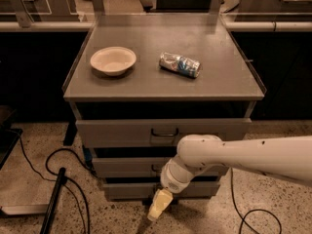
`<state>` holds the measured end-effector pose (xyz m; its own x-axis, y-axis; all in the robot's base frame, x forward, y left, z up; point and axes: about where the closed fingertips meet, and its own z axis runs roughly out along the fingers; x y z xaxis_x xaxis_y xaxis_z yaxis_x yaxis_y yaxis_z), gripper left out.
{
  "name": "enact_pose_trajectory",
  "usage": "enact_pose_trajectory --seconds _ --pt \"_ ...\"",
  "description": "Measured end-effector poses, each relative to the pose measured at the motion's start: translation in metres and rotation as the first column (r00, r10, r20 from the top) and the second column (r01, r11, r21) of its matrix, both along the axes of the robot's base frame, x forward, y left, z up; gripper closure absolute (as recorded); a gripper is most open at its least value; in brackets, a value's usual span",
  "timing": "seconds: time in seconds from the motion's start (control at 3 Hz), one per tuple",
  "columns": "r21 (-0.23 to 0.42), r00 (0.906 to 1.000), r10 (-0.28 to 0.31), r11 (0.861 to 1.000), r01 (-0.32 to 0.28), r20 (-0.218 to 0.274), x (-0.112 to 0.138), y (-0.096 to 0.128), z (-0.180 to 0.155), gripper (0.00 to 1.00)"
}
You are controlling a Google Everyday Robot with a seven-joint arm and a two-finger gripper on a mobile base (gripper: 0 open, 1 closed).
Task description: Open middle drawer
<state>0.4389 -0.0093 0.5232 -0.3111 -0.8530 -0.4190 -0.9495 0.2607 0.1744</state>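
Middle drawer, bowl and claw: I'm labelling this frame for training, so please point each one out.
middle drawer (122,167), camera view, bare left part of its grey front.
bowl (113,60), camera view, middle of its inside.
claw (155,209), camera view, pale tip, hanging below the middle drawer's front.
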Motion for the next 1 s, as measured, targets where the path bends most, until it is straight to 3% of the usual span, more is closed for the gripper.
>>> enact_pose_trajectory --seconds 0.33,1.0 --pt "-0.001 0.9997 0.020 1.000 -0.020 0.017 0.000 0.005 -0.003 0.00" --pt "0.003 0.9971 0.038 0.999 -0.038 0.067 0.027 0.037 -0.029 0.00"
